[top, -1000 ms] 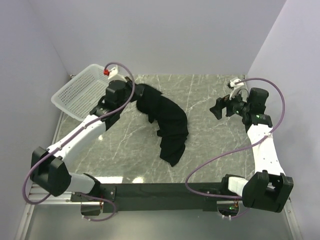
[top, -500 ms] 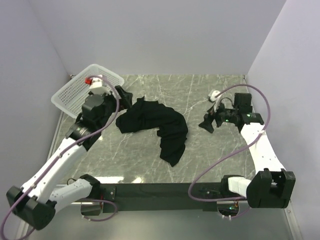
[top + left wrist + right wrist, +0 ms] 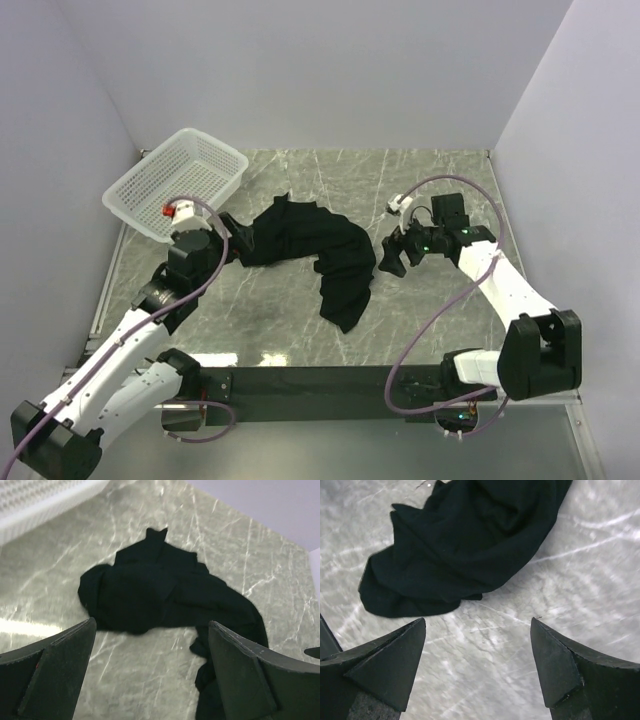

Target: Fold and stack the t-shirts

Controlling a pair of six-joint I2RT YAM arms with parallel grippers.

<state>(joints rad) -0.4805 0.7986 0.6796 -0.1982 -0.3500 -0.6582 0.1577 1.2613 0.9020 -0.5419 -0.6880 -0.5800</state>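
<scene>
One black t-shirt (image 3: 312,252) lies crumpled on the marble table, a thick bunch at its left and a tail trailing toward the near right. My left gripper (image 3: 238,236) is open just left of the bunch, and nothing is between its fingers. The left wrist view shows the t-shirt (image 3: 160,587) ahead of the open left gripper (image 3: 152,625). My right gripper (image 3: 388,256) is open beside the cloth's right edge without touching it. In the right wrist view the t-shirt (image 3: 470,540) lies beyond the open right gripper (image 3: 478,622), with bare marble between the tips.
A white mesh basket (image 3: 175,180) stands at the far left corner, tilted against the wall; its rim (image 3: 40,500) shows in the left wrist view. Purple cables loop over both arms. Walls close the table on three sides.
My left gripper opened, let go of the t-shirt and drew back toward the near left. The cloth dropped into a bunch. My right arm swung left toward the shirt.
</scene>
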